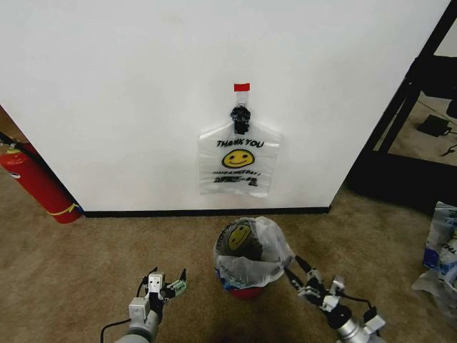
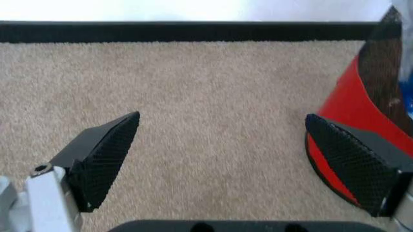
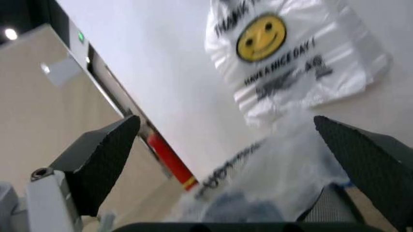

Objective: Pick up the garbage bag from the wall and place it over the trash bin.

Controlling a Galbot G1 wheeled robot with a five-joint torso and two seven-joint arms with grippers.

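Head view showed a translucent whitish plastic garbage bag with a yellow smiley hanging on the wall, well above both hands. The small red and dark trash bin stood between the left hand and right hand, both spread and empty. Judged step: reaching up for the bag.

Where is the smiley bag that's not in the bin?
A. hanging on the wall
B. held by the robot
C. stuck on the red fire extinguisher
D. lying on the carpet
A: the garbage bag hangs from a black clip on the white wall, above the trash bin, with both end effectors open and low.
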